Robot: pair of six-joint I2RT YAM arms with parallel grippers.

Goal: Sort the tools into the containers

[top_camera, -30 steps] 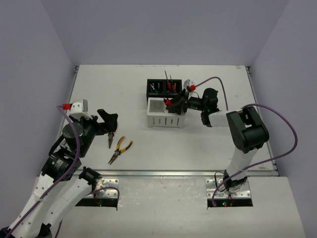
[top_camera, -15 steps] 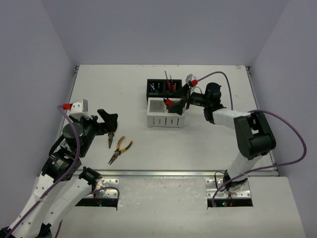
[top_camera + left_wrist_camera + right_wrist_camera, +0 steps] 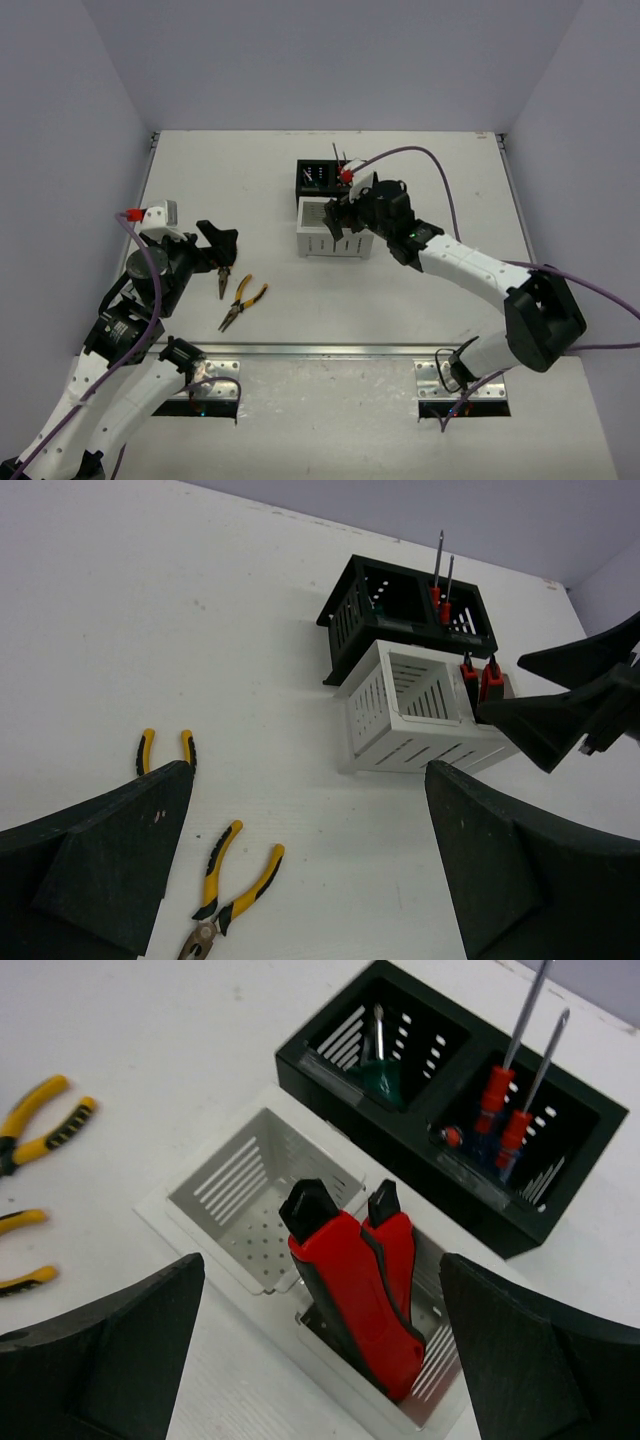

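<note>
Above the white box (image 3: 335, 245), the right pincer (image 3: 345, 217) is hovering open, the utility knives (image 3: 365, 1280) apparently already deposited inside, while the open left pincer (image 3: 218, 245) is poising near the pliers (image 3: 242, 302), presumably for pickup.

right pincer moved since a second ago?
Yes. The right pincer has shifted slightly left in the top view, farther over the white box; it is open.
</note>
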